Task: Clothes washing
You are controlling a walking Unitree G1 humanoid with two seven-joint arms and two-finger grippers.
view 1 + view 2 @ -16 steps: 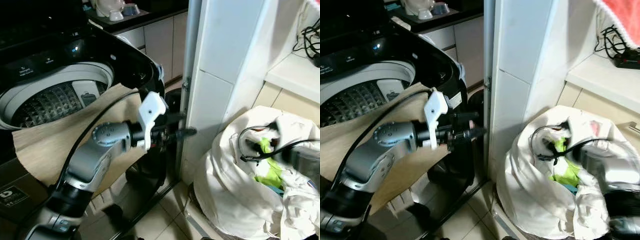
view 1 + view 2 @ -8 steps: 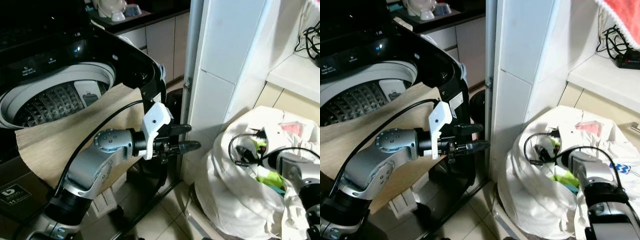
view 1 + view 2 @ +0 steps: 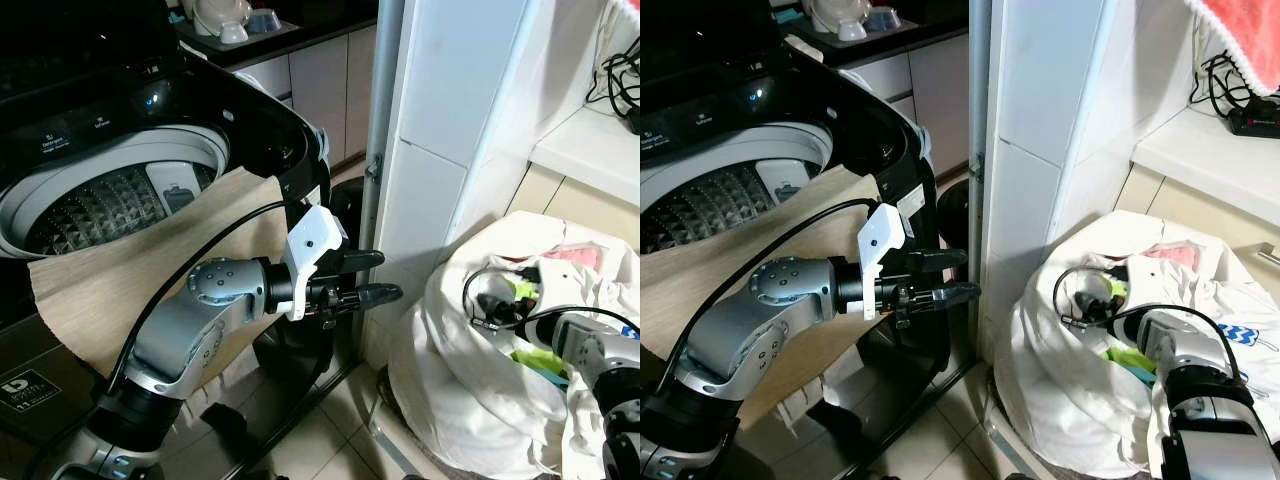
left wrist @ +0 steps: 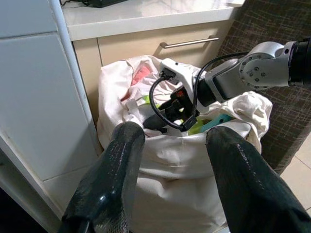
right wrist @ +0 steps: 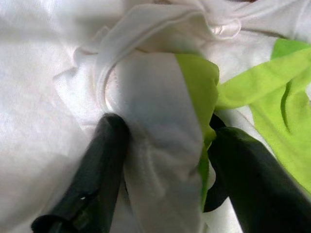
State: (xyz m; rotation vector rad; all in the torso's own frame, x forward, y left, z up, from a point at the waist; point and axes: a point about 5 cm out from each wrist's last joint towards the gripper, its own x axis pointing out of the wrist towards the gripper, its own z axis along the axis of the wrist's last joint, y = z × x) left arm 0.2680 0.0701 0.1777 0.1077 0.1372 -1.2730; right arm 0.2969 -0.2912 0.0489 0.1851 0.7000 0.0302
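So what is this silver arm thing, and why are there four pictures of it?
It is a robot helper doing laundry. Two pictures come from cameras in its head, looking down. The other two come from small cameras on its wrists, looking along its black fingers.

On the left stands a washing machine with its lid open, and a beige cloth hangs over its front edge. On the right sits a white laundry bag full of clothes.

The left end effector hangs in the air between the machine and the bag, fingers open, holding nothing. The right end effector is pushed down into the bag. Its fingers sit on either side of a fold of white cloth, next to a bright green garment. I cannot tell if it has squeezed shut yet.
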